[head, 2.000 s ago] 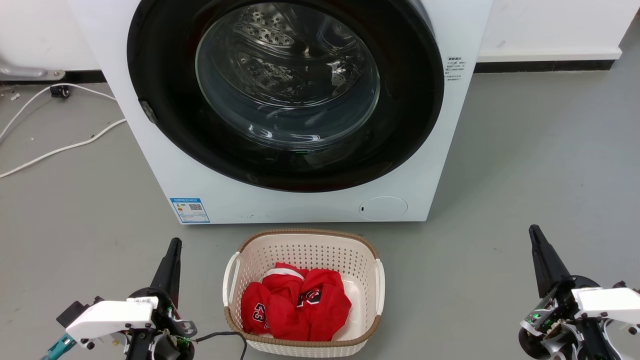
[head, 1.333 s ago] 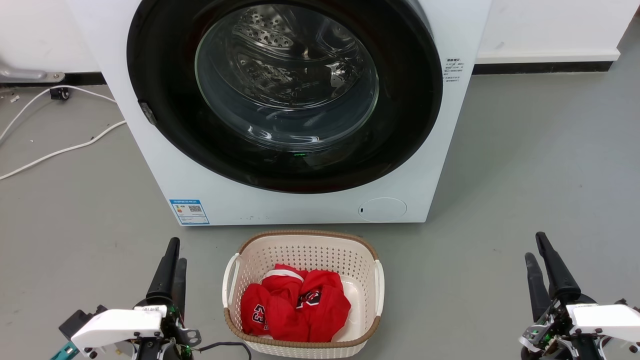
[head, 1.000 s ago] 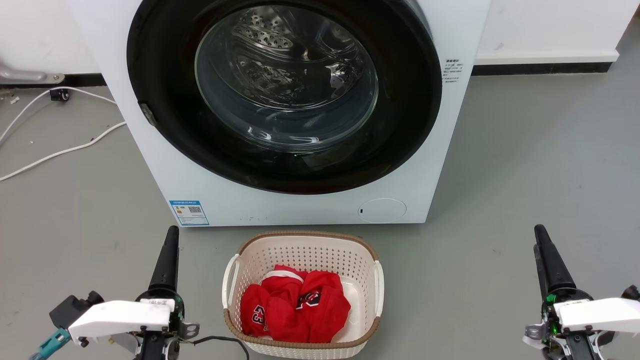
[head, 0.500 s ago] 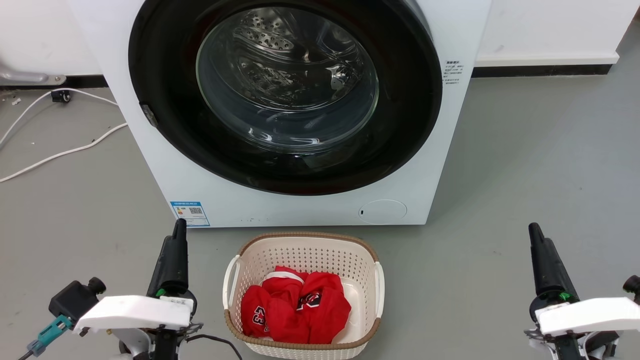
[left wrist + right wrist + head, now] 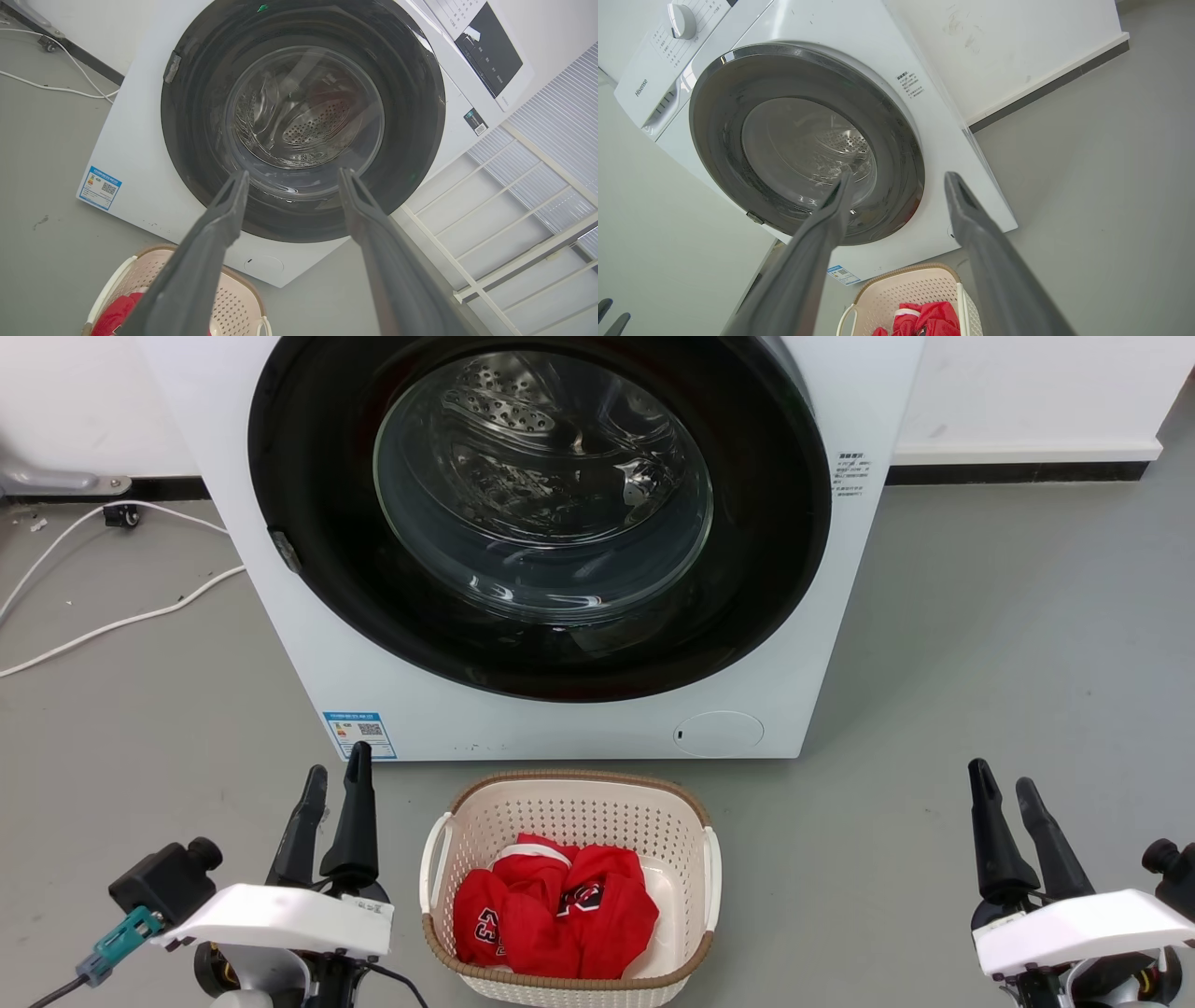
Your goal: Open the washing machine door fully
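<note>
the washing machine door (image 5: 541, 504) seems closed, so nothing is done yet; left gripper (image 5: 338, 761) and right gripper (image 5: 1001, 775) hover near, fingers apart, empty.

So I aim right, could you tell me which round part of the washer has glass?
The big black door, glass at its centre; the small flap below is plain white.

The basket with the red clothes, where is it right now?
In the head view the basket sits low centre on the floor, just in front of the washing machine, between the left pincer and right pincer.
</note>
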You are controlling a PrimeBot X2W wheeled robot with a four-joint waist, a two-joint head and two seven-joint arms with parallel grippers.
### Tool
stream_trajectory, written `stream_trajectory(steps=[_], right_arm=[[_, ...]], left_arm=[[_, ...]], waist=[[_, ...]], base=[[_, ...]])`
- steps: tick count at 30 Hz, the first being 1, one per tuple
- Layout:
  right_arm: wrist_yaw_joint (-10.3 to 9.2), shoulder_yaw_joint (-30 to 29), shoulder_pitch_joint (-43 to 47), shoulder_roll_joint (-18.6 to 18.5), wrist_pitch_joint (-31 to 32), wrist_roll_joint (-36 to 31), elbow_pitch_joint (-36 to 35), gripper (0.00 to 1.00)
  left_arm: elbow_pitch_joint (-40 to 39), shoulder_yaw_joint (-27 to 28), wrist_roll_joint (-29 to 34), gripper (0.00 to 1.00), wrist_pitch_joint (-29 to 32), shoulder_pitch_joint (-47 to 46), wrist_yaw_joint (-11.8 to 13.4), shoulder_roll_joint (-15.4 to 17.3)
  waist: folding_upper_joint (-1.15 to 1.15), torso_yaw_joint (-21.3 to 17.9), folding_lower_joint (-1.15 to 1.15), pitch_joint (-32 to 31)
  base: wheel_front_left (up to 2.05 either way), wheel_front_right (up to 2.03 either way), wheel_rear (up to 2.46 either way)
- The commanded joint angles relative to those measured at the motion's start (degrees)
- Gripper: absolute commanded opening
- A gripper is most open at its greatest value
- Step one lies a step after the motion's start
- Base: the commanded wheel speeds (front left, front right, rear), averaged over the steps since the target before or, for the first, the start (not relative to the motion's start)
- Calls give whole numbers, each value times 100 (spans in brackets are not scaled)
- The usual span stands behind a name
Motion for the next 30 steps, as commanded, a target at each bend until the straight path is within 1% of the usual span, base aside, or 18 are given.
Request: stream_trajectory(steps=[1, 16, 30], right_arm=[[10, -1, -24, -19, -29, -233, -115, 100], [11, -6, 98, -19, -14, -1469, -294, 100], [12, 2, 152, -19, -39, -2431, -241, 100]], left_arm=[[-102, -23, 234, 100, -54, -8, -14, 55], [-104, -103, 1483, 100, -301, 21, -4, 82], [-82, -250, 2459, 100, -503, 41, 94, 143]], waist=[[0, 2, 0, 0], [0, -13, 0, -19], [0, -21, 0, -25]], base=[[0, 0, 0], [0, 0, 0], [0, 0, 0]])
